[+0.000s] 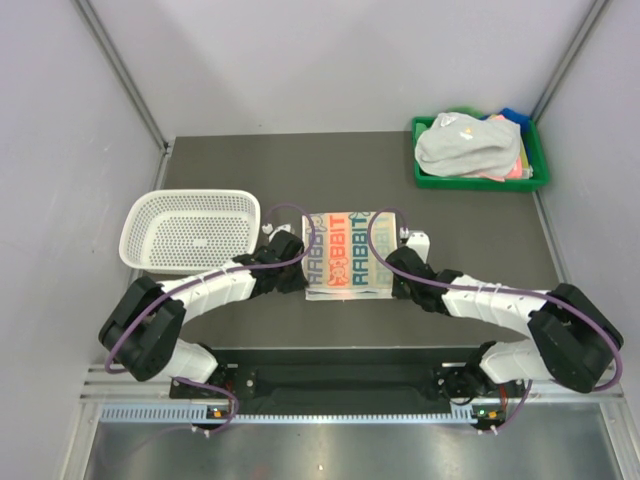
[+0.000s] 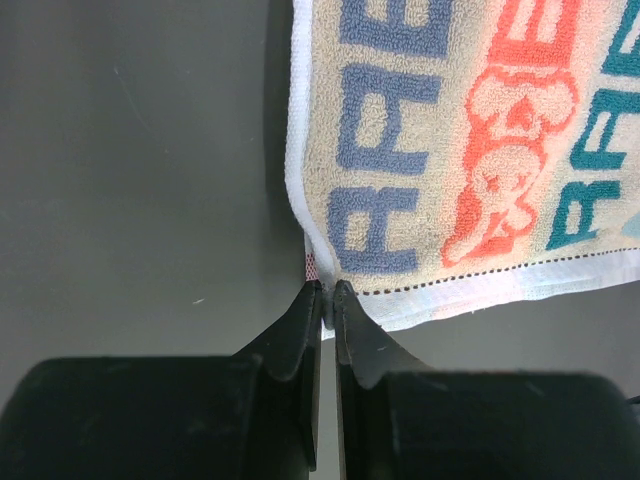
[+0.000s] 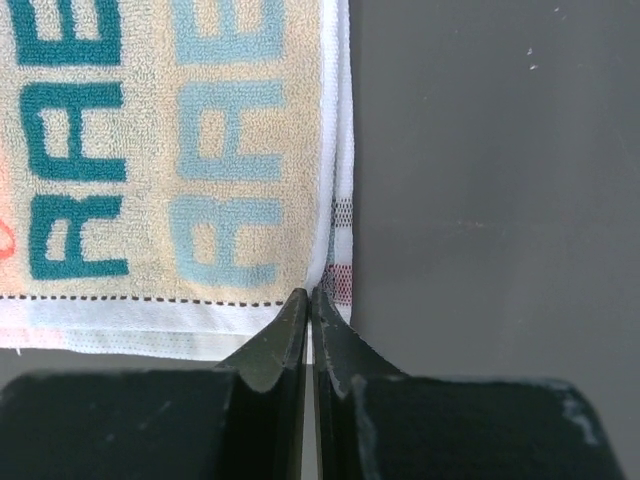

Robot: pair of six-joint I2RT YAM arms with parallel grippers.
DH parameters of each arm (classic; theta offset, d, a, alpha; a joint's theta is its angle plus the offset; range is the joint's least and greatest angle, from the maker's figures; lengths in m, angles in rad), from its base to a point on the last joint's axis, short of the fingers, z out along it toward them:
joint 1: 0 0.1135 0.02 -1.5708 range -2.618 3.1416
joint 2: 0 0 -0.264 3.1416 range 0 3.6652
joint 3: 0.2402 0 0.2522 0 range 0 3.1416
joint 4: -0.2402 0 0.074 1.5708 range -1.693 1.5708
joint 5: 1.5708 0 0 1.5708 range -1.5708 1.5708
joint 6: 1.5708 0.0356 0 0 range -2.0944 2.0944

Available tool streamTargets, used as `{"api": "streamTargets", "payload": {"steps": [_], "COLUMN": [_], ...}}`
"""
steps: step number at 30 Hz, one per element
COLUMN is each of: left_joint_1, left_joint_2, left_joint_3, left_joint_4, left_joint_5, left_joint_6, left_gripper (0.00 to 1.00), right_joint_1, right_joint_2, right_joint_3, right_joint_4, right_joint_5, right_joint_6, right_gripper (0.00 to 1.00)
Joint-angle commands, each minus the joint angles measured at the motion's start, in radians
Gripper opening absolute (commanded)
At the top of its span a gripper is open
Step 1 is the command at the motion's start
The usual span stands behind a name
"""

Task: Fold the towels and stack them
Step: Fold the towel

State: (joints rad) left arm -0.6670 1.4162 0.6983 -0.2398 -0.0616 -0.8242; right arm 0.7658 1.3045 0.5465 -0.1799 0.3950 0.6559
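A white towel with coloured RABBIT letters [image 1: 345, 255] lies folded in the middle of the table. My left gripper [image 1: 296, 272] is shut on its near left corner, seen in the left wrist view [image 2: 326, 290] where the towel [image 2: 460, 150] spreads up and right. My right gripper [image 1: 397, 276] is shut on its near right corner, seen in the right wrist view [image 3: 310, 296] with the towel [image 3: 170, 160] up and left. More towels [image 1: 468, 146], grey-white on top with pink, orange and blue edges, are piled in the green tray [image 1: 424, 178].
A white perforated basket [image 1: 190, 230] stands at the left of the table, close to my left arm. The green tray stands at the far right corner. Grey walls enclose the table on three sides.
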Motion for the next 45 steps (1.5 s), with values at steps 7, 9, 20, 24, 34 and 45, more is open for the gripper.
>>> {"api": "streamTargets", "payload": {"steps": [7,9,20,24,34,45], "left_joint_1": [-0.003,-0.003,-0.016,-0.025,-0.051,-0.060], "left_joint_2": [-0.022,-0.028,-0.063,-0.068,-0.068,-0.046], "left_joint_3": [0.036,0.038,0.035,0.035,-0.002,-0.023], "left_joint_4": [0.005,-0.004,-0.021,-0.026,-0.003,0.011], "left_joint_5": [-0.009,-0.010,-0.007,-0.004,-0.010,-0.010], "left_joint_6": [0.010,0.011,0.002,-0.007,-0.032,-0.038], "left_gripper": [0.00,0.00,0.00,0.00,0.00,0.00], "right_joint_1": [0.023,0.023,0.023,0.023,0.021,0.018], "right_joint_2": [-0.066,-0.083,-0.148,-0.160,-0.179,-0.134], "right_joint_3": [0.070,0.073,0.061,0.050,0.006,-0.031], "right_joint_4": [-0.030,-0.049,-0.082,-0.089,-0.086,-0.055], "right_joint_5": [0.022,0.030,0.042,0.045,0.068,0.073], "right_joint_6": [-0.009,-0.012,-0.006,-0.001,0.013,0.017], "right_gripper": [0.00,0.00,0.00,0.00,0.00,0.00]}}
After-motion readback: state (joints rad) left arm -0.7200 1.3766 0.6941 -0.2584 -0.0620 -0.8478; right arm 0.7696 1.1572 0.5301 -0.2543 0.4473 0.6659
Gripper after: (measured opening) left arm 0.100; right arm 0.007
